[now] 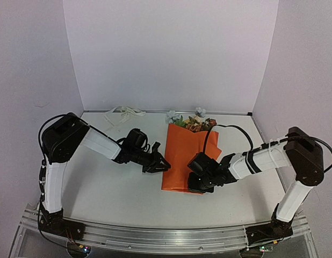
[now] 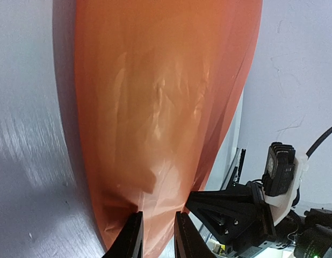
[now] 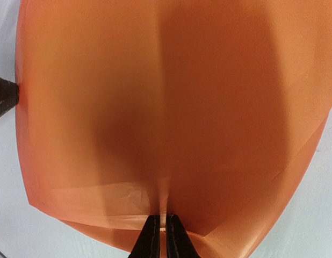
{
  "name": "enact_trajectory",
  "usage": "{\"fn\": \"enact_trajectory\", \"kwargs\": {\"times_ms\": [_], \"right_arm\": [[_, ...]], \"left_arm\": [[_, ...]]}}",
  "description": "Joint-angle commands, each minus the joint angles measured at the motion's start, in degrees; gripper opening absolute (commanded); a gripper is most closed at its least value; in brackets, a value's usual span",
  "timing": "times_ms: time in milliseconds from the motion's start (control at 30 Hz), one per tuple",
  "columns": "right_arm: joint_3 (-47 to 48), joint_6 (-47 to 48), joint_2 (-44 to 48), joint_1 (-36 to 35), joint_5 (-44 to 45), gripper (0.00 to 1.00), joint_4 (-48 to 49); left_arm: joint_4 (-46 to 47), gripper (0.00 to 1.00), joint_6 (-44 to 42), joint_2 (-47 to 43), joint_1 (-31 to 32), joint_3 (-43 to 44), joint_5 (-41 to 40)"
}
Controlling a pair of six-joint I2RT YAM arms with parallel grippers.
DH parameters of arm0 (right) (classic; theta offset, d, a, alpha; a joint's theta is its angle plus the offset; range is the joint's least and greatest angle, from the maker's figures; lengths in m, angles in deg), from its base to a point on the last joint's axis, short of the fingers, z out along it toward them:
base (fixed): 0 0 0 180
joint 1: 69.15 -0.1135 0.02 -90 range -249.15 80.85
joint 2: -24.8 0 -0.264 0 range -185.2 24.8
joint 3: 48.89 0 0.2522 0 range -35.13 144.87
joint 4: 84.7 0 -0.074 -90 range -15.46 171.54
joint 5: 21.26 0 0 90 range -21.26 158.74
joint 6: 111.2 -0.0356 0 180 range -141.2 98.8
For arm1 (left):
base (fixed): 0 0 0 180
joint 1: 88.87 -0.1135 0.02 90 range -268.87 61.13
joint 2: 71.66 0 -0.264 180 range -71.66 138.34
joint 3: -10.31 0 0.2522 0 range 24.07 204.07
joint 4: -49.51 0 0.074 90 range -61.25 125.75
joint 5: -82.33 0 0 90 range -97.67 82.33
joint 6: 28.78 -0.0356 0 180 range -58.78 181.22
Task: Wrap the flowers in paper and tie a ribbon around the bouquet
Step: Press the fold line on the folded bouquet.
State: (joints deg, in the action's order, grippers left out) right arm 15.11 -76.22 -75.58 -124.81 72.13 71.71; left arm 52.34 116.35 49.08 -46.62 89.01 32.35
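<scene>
My left claw (image 2: 157, 219) and right claw (image 3: 163, 220), nearly shut, each pinch an edge of the orange paper (image 1: 181, 156); I'd roll evenly, no tearing.

Centre blocked by paper (image 1: 182, 156) (flowers (image 1: 193, 122) at far end), ribbon (image 1: 123, 114) far-left, near table (image 1: 128, 201) open.

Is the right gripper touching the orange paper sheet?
Touching. The right wrist view shows the right gripper pinching the creased edge of the orange paper sheet.

Bright, even overhead light, soft shadows; wrist views blurry up close, sheen on paper (image 2: 160, 107).
</scene>
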Motion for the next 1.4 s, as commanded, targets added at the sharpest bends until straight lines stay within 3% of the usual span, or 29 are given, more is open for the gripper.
{"fn": "enact_trajectory", "kwargs": {"times_ms": [0,933,1367], "right_arm": [[-1.97,-0.17,-2.82,-0.15,-2.33,0.08,-3.09],[-3.57,0.88,-1.83,-0.19,-2.82,0.08,-3.45],[-3.52,1.13,-2.28,-0.15,-2.95,0.07,-3.45]], "left_arm": [[1.51,0.23,1.16,2.44,-1.16,4.49,1.34],[-0.84,0.23,7.62,16.7,-6.85,22.38,-3.07],[-5.1,0.25,7.86,26.63,-10.83,38.9,-2.51]]}}
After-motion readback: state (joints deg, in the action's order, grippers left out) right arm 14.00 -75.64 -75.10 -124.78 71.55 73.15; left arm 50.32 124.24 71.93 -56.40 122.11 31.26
